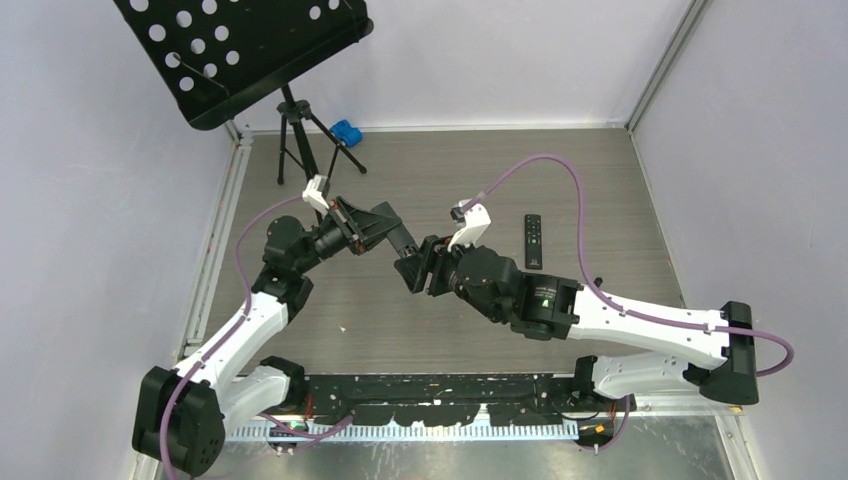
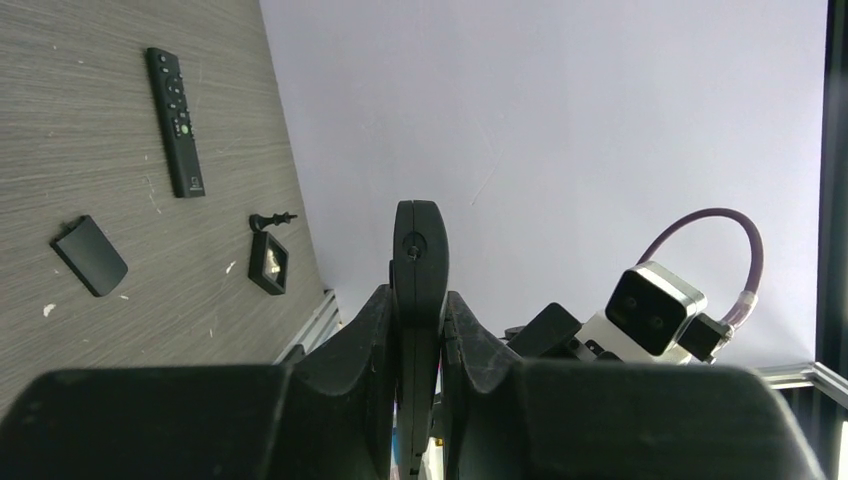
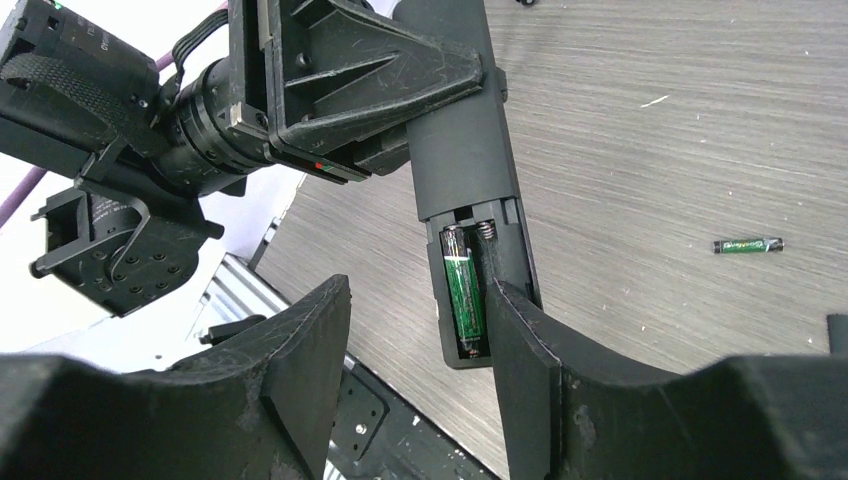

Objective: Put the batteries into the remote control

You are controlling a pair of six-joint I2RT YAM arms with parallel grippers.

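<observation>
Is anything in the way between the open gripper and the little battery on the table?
Nothing visible: only bare table lies between the right gripper and the loose battery, off to its side.

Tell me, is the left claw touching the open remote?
Touching. In the left wrist view, the left gripper clamps the remote from both sides.

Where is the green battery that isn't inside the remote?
In the right wrist view, the loose green battery lies flat on the table, near the picture's right edge, well apart from the open remote.
</observation>
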